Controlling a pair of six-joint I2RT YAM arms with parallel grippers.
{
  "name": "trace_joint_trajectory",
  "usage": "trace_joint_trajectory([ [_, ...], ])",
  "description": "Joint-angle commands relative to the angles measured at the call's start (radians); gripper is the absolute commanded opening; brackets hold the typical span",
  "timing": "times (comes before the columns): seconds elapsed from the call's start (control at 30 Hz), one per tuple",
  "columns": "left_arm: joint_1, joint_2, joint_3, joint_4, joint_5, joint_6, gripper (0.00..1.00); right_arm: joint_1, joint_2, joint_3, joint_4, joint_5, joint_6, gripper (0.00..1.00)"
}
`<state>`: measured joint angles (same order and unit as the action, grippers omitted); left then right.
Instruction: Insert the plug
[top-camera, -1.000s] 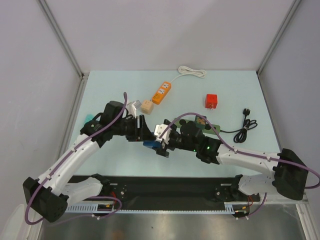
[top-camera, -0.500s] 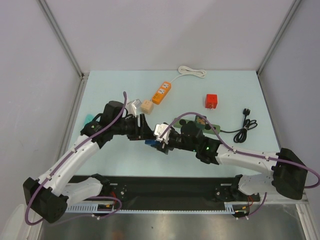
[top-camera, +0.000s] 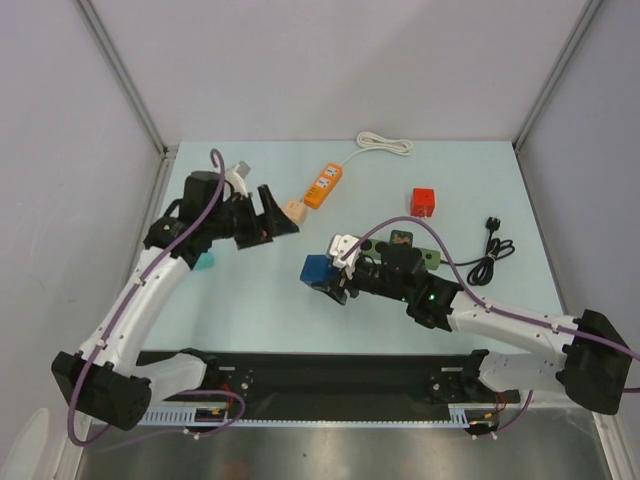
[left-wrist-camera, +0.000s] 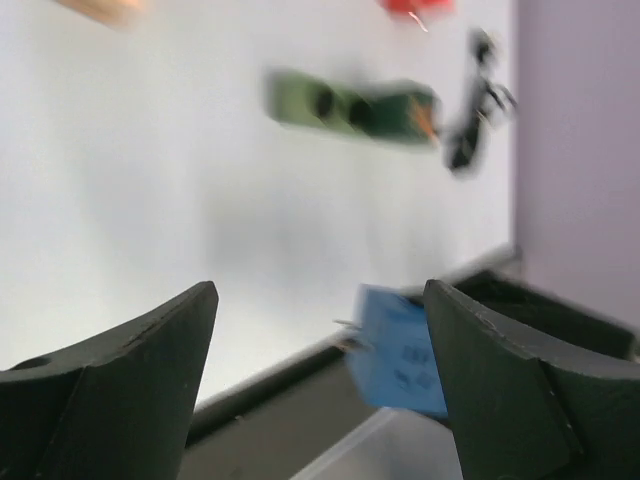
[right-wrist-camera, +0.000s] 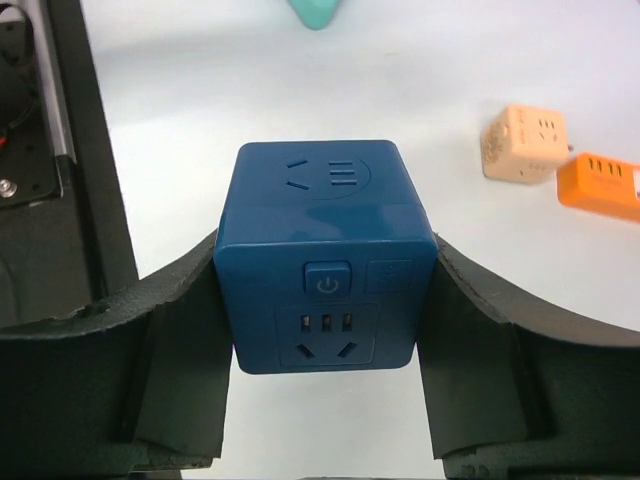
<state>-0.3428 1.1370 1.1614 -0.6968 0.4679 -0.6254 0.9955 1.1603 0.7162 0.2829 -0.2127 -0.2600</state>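
My right gripper (top-camera: 326, 276) is shut on a blue cube socket adapter (top-camera: 319, 270) and holds it above the table, left of centre. In the right wrist view the cube (right-wrist-camera: 325, 255) sits squarely between the fingers (right-wrist-camera: 170, 340), its power button and socket face toward the camera. My left gripper (top-camera: 275, 216) is open and empty at the back left, apart from the cube. Its blurred wrist view shows the cube (left-wrist-camera: 402, 350) between the open fingers (left-wrist-camera: 150, 350), farther off. A green power strip (top-camera: 412, 247) lies partly hidden behind the right arm.
An orange power strip (top-camera: 323, 185) with a white cord lies at the back, with a beige cube adapter (top-camera: 293, 212) beside it. A red cube (top-camera: 423, 201) is to the right. A coiled black cable (top-camera: 490, 258) runs from the green strip. A teal object (top-camera: 205, 261) lies under the left arm.
My left gripper has pulled away from the blue cube, back and to the left, and stands open. The right gripper has closed on the cube and has shifted slightly right.
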Motion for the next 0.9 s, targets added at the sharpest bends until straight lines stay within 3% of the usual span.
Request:
trace_joint_trajectory([
  [0.0,0.136,0.026,0.086,-0.093,-0.324,0.059,0.89,-0.014,-0.050,-0.011,0.048,0.065,0.085,0.00],
  [0.1,0.314,0.081,0.090,-0.072,-0.562,0.066,0.87,-0.020,-0.100,-0.020,0.033,0.099,0.107,0.00],
  [0.27,0.523,0.266,0.122,0.023,-0.796,0.085,0.67,-0.018,-0.158,-0.038,0.018,0.065,0.113,0.00],
  [0.3,0.566,0.305,0.153,0.037,-0.796,0.095,0.60,-0.020,-0.175,-0.041,0.015,0.062,0.110,0.00],
  [0.33,0.580,0.346,0.174,0.039,-0.796,0.098,0.38,-0.023,-0.183,-0.044,0.013,0.064,0.105,0.00],
  [0.4,0.605,0.489,0.237,0.039,-0.796,0.121,0.27,-0.038,-0.203,-0.046,0.009,0.064,0.100,0.00],
  [0.43,0.610,0.542,0.262,0.028,-0.799,0.130,0.14,-0.047,-0.208,-0.044,0.006,0.052,0.108,0.00],
  [0.5,0.620,0.665,0.337,-0.019,-0.824,0.135,0.01,-0.076,-0.211,-0.028,0.001,0.036,0.143,0.00],
  [0.73,0.665,0.831,0.457,-0.027,-0.953,0.148,0.00,-0.098,-0.186,0.042,-0.080,-0.001,0.179,0.00],
  [0.87,0.682,0.911,0.501,-0.038,-0.887,0.187,0.00,-0.100,-0.186,0.049,-0.083,0.003,0.188,0.00],
])
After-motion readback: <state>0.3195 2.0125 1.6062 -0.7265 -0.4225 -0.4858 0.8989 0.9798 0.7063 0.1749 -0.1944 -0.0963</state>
